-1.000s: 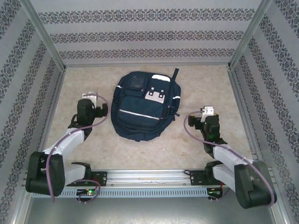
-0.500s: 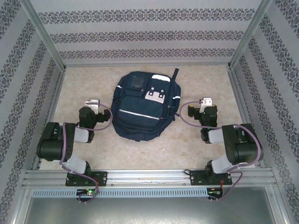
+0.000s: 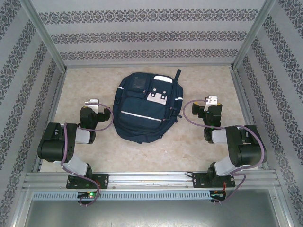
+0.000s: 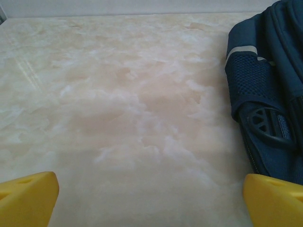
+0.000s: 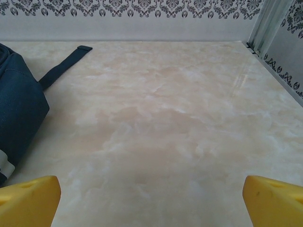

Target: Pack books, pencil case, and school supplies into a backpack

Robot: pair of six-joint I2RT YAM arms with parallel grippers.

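Note:
The backpack, dark navy with white stripes and white patches, lies flat in the middle of the table. My left gripper stands open to its left, low over the tabletop, nothing between its yellow fingertips. In the left wrist view the backpack's mesh side pocket is at the right edge. My right gripper stands open to the backpack's right, its yellow fingertips wide apart over bare marble. The backpack's edge and a dark strap lie to that gripper's left. The books, pencil case and school supplies are out of view.
Patterned walls close the table at the back and both sides, with metal posts at the corners. A metal rail with the arm bases runs along the near edge. The tabletop is beige marble.
Both arms have swung their elbows forward, toward the back of the table. The right gripper has shifted slightly toward the back. Both grippers stay open and the backpack has not moved.

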